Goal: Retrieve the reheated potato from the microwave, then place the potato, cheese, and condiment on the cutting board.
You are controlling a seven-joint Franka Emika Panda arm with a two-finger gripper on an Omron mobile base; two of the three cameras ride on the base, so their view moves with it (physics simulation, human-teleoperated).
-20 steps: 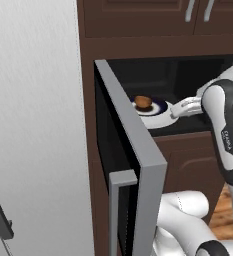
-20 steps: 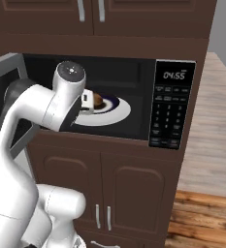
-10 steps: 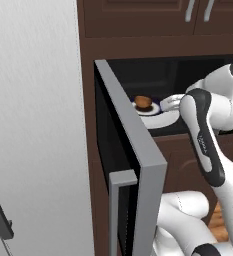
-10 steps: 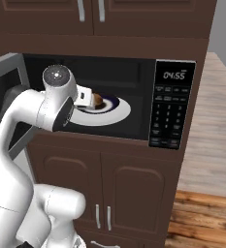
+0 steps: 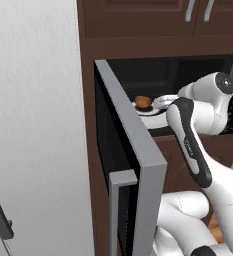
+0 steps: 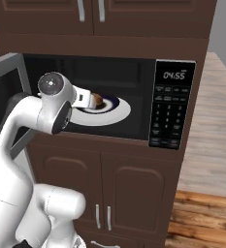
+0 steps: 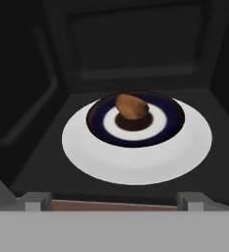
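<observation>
Inside the microwave (image 6: 175, 104), the end effector (image 7: 113, 204) has neared the potato (image 7: 131, 107).

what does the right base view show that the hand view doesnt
Right base view alone: the microwave's control panel with its clock display, the cabinet doors below, the wood floor to the right and the white arm reaching into the cavity.

Hand view alone: the dark blue plate seen whole under the potato, and the two fingers set wide apart at the bottom.

Both: the potato resting on the plate inside the microwave, untouched.
</observation>
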